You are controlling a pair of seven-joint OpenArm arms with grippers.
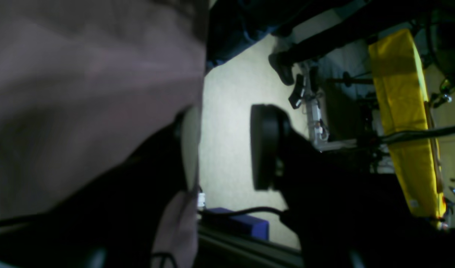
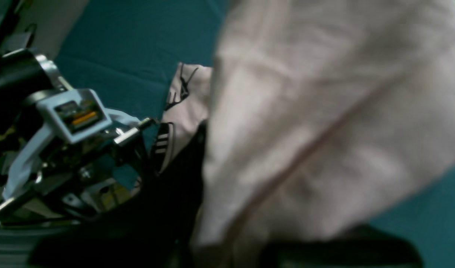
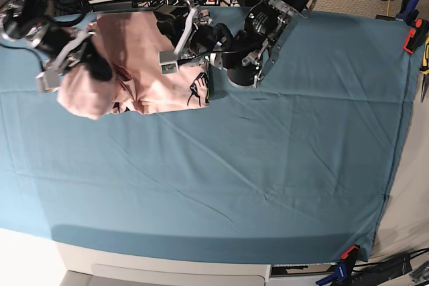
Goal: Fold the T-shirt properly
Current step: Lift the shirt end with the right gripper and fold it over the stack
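Item: T-shirt (image 3: 137, 75), pale pink, bunched at the far left corner of the teal cloth (image 3: 268, 165), near the back edge. Part lies flat; part is lifted in a hanging lump at the left of the base view.

Right gripper (image 3: 90, 65): clamped on the raised lump of the shirt. The fabric drapes over the jaws in the wrist view, so I judge the hold from the lifted cloth rather than from seeing the pads.

Left gripper (image 3: 194, 38): over the shirt's right portion. Its own wrist view shows one dark finger (image 1: 266, 147) standing apart from the pink fabric, with bare floor in the gap. Jaws spread; nothing pinched that I can make out.

Writing: black lettering at the shirt's lower right edge. Only curled strokes and a block of short stripes show in the right wrist view; no word is readable. No brand or label seen.

Risks:
- Single-point hold. With only my right side gripping, the shirt hangs as a clump, and a fold made from it would come out crooked.
- I may have pinched several layers at once, so the lump will not spread when pulled.
- My arms crowd the same corner; cables and links could snag the fabric or each other.
- The teal cloth could be dragged into wrinkles.
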